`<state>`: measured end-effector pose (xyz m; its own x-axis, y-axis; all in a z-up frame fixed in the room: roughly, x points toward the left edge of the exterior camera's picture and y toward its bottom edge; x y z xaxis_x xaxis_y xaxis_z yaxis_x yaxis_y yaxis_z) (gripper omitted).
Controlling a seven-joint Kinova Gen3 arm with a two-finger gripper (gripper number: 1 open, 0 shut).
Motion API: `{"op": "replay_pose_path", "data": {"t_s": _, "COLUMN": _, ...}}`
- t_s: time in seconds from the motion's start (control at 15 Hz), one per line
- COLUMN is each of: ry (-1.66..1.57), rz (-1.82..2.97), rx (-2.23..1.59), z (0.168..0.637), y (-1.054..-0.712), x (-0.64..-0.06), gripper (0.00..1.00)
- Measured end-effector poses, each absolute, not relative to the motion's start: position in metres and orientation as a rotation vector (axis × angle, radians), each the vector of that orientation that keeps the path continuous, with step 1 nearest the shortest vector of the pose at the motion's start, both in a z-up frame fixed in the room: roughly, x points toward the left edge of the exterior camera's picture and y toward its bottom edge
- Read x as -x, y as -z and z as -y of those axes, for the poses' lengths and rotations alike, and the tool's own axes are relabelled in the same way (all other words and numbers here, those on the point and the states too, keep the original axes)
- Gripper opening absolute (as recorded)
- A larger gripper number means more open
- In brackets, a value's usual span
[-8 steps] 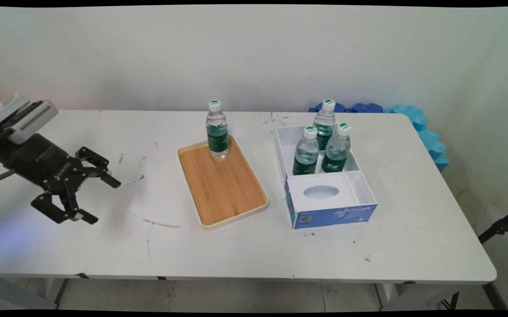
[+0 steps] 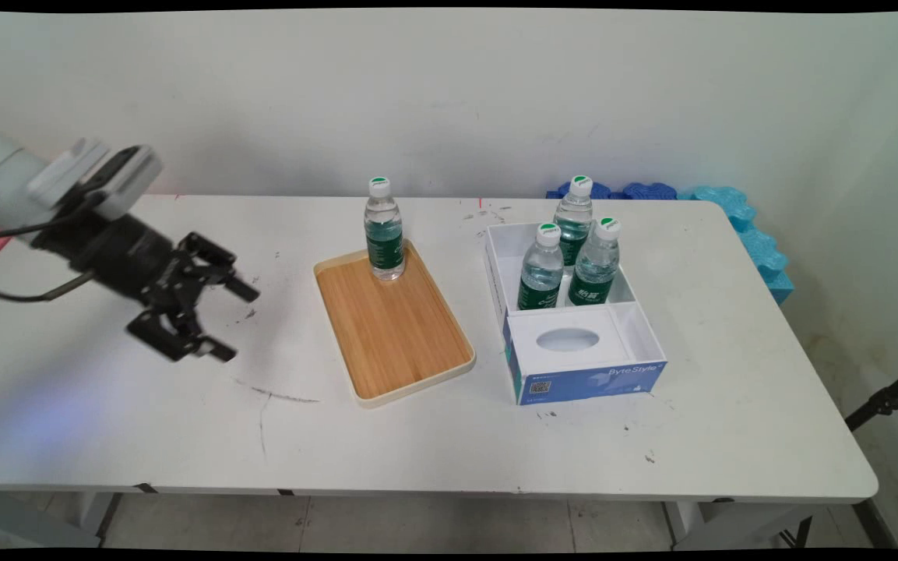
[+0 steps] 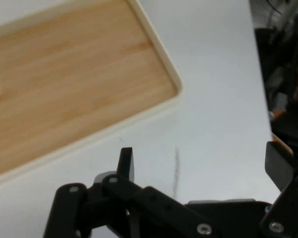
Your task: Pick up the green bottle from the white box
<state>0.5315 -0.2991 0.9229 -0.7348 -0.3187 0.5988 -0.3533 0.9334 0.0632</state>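
So the gripper [image 2: 227, 323] has slid right and a bit toward the far edge of the table [image 2: 433, 444] since half a second ago, closing in on the wooden tray [image 2: 394, 335] while everything else sits exactly where it was. Its two fingers are spread wide with nothing between them, hanging over bare tabletop just off the tray's left edge; the hand view shows the tray's rim [image 3: 159, 106] and near corner right ahead of the fingers. One water bottle [image 2: 384, 230] stands upright at the tray's far edge. To the right of the tray, apart from it, there's a blue and white box [image 2: 585, 378], with three more bottles [image 2: 569, 261] bunched in its far compartment and a white insert with an oval hole at its near end. The table is scuffed, with a plain pale wall behind and blue foam pieces [image 2: 737, 214] off its far right corner.
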Motion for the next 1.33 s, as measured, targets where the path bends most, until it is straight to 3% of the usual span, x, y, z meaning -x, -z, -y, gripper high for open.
{"op": "replay_pose_path", "data": {"t_s": 0.67, "ry": -0.226, "rz": 2.378, "rx": -0.628, "z": 0.38, "y": -0.952, "x": -0.43, "gripper": 1.0}}
{"op": "replay_pose_path", "data": {"t_s": 1.33, "ry": -0.267, "rz": 2.282, "rx": -0.697, "z": 0.433, "y": -0.93, "x": -0.329, "gripper": 1.0}}
